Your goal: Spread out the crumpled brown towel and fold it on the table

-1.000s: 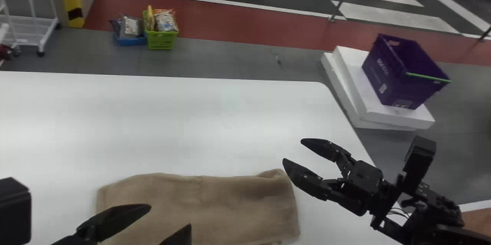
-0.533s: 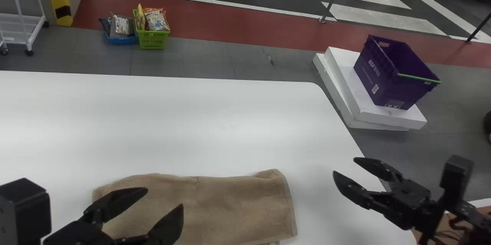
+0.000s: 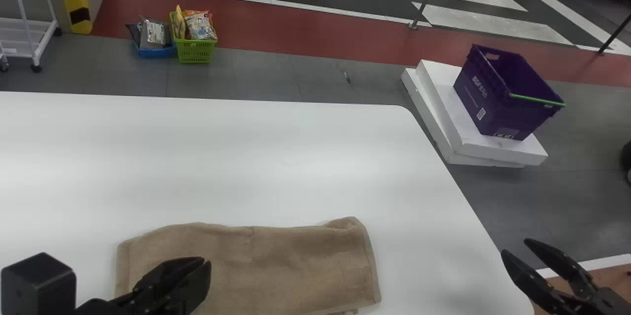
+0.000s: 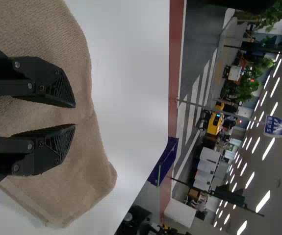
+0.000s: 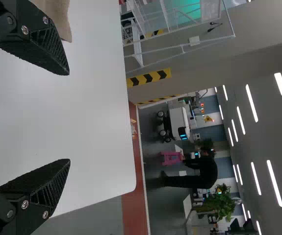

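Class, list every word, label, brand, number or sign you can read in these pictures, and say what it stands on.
Nothing is clear enough to quote.
Purple crate: pale print and a small square label on its side, too blurred to read.
Blue sign: white marks, too small to read surely.
Packet in the green basket: print too small to read.
Brown towel: no print seen.

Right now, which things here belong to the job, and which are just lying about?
For the job:
- brown towel
- white table
- left gripper
- right gripper

Just lying about:
- purple crate
- green basket
- blue basket
- white cart
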Available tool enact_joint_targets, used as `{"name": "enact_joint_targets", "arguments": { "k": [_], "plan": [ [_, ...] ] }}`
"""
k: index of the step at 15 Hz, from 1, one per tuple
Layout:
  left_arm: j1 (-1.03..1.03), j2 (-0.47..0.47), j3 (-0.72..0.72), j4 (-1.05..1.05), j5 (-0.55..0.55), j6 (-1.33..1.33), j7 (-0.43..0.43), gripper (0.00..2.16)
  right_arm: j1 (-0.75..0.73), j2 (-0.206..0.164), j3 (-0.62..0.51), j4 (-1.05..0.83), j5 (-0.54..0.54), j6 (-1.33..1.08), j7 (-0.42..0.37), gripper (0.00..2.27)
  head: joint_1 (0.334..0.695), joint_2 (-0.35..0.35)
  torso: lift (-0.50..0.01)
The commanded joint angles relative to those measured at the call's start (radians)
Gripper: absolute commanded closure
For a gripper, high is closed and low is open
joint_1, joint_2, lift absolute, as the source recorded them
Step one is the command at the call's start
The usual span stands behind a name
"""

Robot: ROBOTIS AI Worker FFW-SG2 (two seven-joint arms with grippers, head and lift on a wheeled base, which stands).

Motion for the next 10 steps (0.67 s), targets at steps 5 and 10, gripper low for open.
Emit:
{"name": "enact_joint_targets", "arguments": {
  "k": [5, 10],
  "plan": [
    [0.009, 0.021, 0.025, 0.005, 0.01, 0.0, 0.002, 1.91, -0.095, -0.06, 0.116, -0.03, 0.156, 0.025, 0.045, 0.21, 0.695, -0.35, -0.127],
    [0.004, 0.023, 0.027, 0.024, 0.002, -0.003, 0.003, 1.91, -0.17, -0.059, 0.274, 0.017, 0.254, 0.12, 0.045, 0.21, 0.695, -0.35, -0.127]
  ]
}}
